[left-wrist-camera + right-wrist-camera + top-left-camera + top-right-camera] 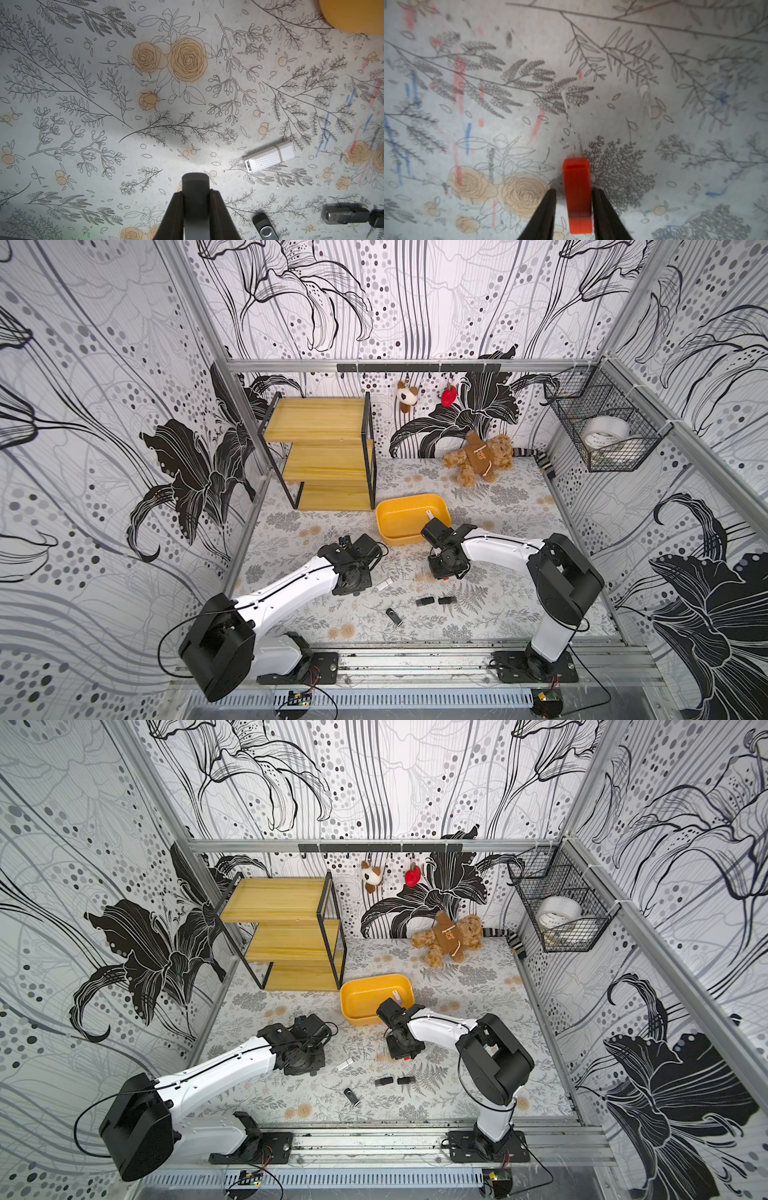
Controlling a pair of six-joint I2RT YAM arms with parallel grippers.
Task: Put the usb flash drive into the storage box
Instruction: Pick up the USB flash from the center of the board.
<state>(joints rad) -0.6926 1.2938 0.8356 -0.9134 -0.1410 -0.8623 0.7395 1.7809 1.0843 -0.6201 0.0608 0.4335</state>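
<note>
Right wrist view: red usb flash drive (pixel 577 195) between right tool (pixel 573 190) jaws, clamping unclear.

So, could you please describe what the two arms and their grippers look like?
Both the left arm and right arm have white shell links joined by bulky black joint housings, with a thin black cable running along each white link. The left gripper and right gripper have dark, slim fingers tapering toward the tips.

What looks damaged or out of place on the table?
Red and blue streaks stain the floral mat, and a ragged crack-like line runs just beyond the red flash drive. The teddy bear lies tipped over at the back.
</note>
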